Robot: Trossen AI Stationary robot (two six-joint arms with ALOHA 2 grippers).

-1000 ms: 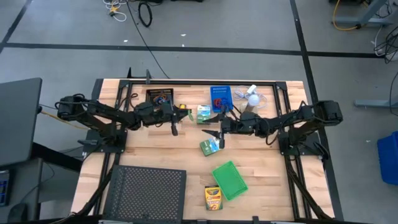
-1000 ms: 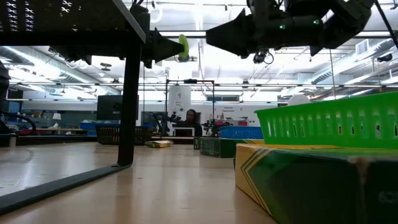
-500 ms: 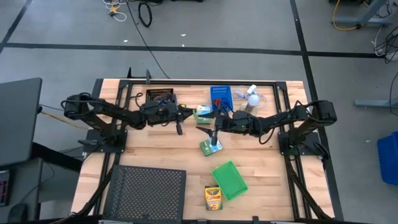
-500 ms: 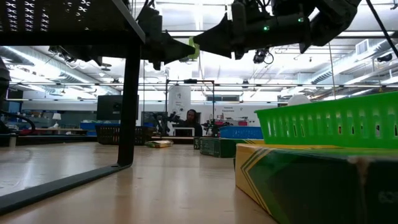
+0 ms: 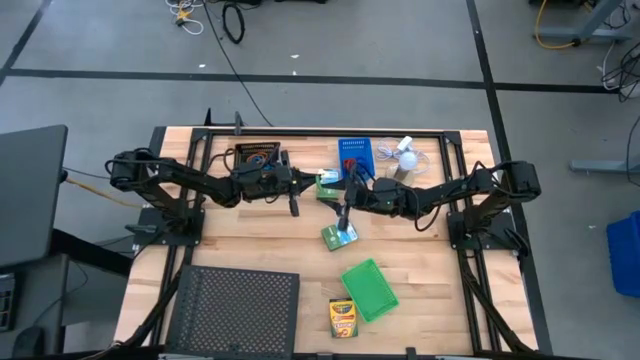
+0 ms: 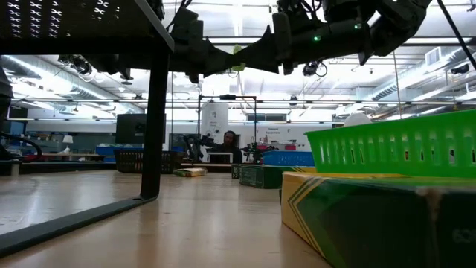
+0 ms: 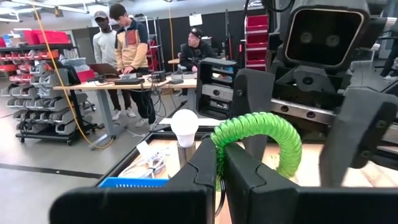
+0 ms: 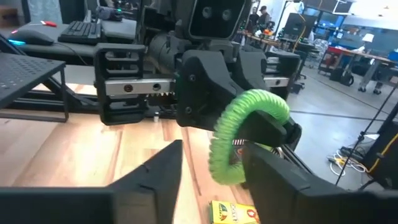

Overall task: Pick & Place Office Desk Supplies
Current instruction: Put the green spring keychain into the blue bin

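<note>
Mid-air above the table, the left gripper (image 7: pixel 221 163) pinches a soft, springy green coiled loop (image 7: pixel 260 135) while the right gripper (image 8: pixel 211 163), fingers apart, straddles its free arc—seemingly the best hold.

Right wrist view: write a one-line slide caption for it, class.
Left gripper, shut on a green coiled loop, offers it between the open fingers of the right gripper.

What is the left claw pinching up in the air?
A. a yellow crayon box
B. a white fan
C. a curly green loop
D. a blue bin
C: the left claw is shut on a curly green loop, held up between the two arms, with the right claw open on either side of it.
</note>
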